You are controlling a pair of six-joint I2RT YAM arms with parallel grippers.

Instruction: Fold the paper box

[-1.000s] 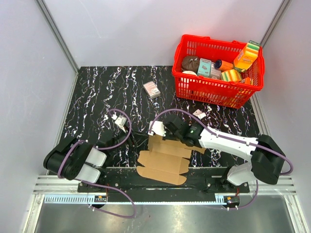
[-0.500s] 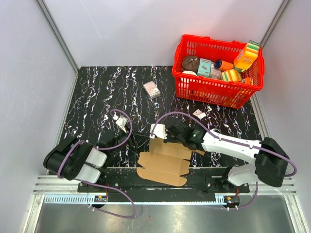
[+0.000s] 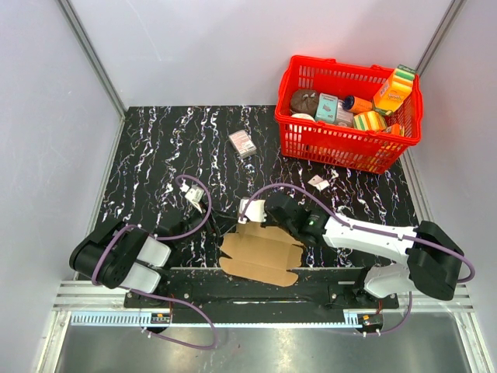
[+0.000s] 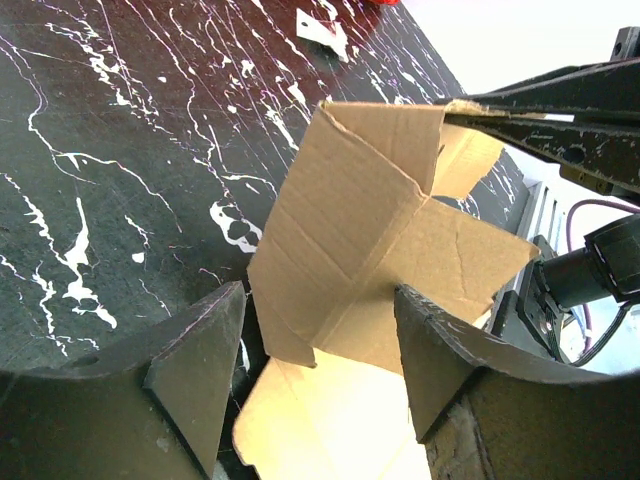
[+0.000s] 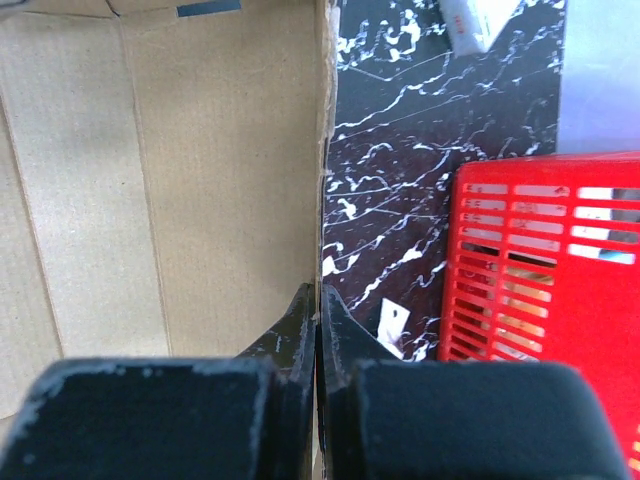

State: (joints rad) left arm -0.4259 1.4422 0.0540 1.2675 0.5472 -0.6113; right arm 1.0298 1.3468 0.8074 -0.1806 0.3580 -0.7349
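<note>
Black marble table (image 3: pixel 155 148): right claw (image 5: pixel 318 296) pinches paper box (image 3: pixel 260 256) edge.

paper box (image 3: pixel 260 255): you get plain brown cardboard here, nothing to read on it.
small carton (image 3: pixel 243 143): printed white and pink, but its lettering is too small for you to make out.
packs (image 3: pixel 392 89) in the red basket (image 3: pixel 334 145): coloured print, with no word or brand you can read.
white tag (image 3: pixel 318 183): its marks are too blurred for you to read.
</note>
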